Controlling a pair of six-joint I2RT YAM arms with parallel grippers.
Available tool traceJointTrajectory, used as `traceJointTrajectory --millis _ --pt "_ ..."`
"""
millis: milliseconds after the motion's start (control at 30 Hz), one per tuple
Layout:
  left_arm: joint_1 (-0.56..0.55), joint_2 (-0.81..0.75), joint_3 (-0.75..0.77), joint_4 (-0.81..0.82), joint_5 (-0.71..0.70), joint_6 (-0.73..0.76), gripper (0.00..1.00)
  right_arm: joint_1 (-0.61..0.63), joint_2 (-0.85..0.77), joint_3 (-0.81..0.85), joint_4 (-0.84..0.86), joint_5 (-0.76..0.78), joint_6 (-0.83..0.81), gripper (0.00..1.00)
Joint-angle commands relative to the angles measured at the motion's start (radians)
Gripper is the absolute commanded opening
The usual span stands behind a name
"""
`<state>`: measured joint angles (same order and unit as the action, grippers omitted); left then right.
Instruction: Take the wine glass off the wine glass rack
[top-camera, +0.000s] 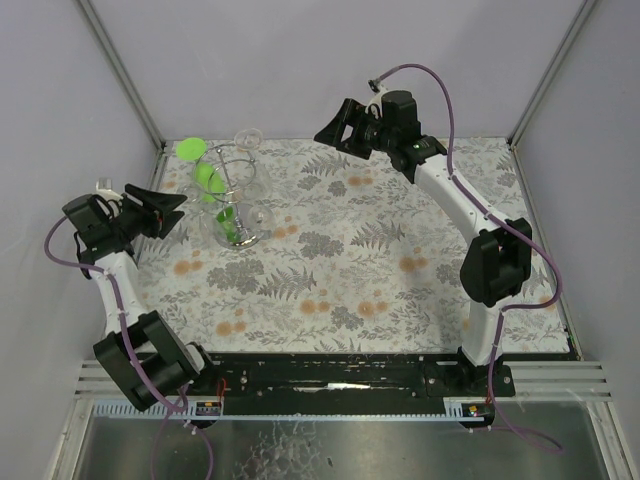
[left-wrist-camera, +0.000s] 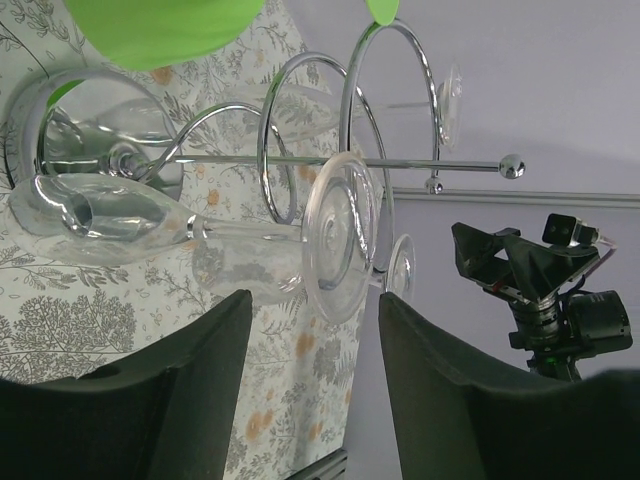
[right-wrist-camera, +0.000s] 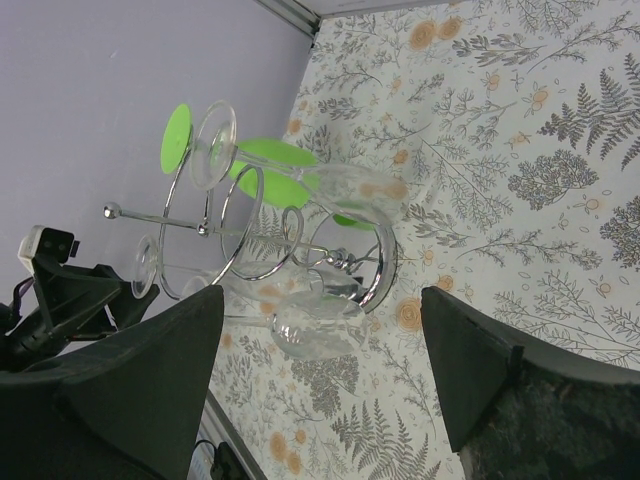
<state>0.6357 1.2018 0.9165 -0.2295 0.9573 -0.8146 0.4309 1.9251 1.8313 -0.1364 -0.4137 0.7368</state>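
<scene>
L end effector (top-camera: 183, 211) sits by the left edge of the table (top-camera: 400, 270), fingers pointing rightward at the wine glass rack (top-camera: 235, 190). It's just beside the rack and not touching it, as far as the top view shows. Jaws partway apart, nothing held. Target wine glass (left-wrist-camera: 235, 236) is clear and hangs upside down on the rack's near side: foot up in a wire loop, bowl down twd the round base. Long axis upright, parallel w/ the centre post. In the L wrist view its stem & foot lie straight ahead, lined up w/ the gap between the fingers. A green glass hangs further round the rack. R end effector (top-camera: 335, 128) hovers at the back, well apart from the rack, jaws wide, empty. L arm is clearly nearer, so prob. the one to grip. No brands, labels or legible writing.
</scene>
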Motion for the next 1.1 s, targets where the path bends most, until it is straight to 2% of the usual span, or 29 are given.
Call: traceJointTrajectory --millis 0,333,867,1067 --pt "0.002 0.008 -0.020 0.123 0.043 -0.055 0.51 -0.004 -0.063 0.004 0.037 -0.033 -0.009 0.86" --pt "0.002 0.023 -0.059 0.198 0.054 -0.111 0.36 -0.011 -0.066 0.003 0.033 -0.037 -0.013 0.86" --pt "0.001 0.060 -0.062 0.252 0.070 -0.140 0.20 -0.012 -0.045 0.026 0.035 -0.033 -0.011 0.86" --pt "0.001 0.084 -0.049 0.265 0.082 -0.153 0.08 -0.011 -0.040 0.035 0.028 -0.031 -0.011 0.85"
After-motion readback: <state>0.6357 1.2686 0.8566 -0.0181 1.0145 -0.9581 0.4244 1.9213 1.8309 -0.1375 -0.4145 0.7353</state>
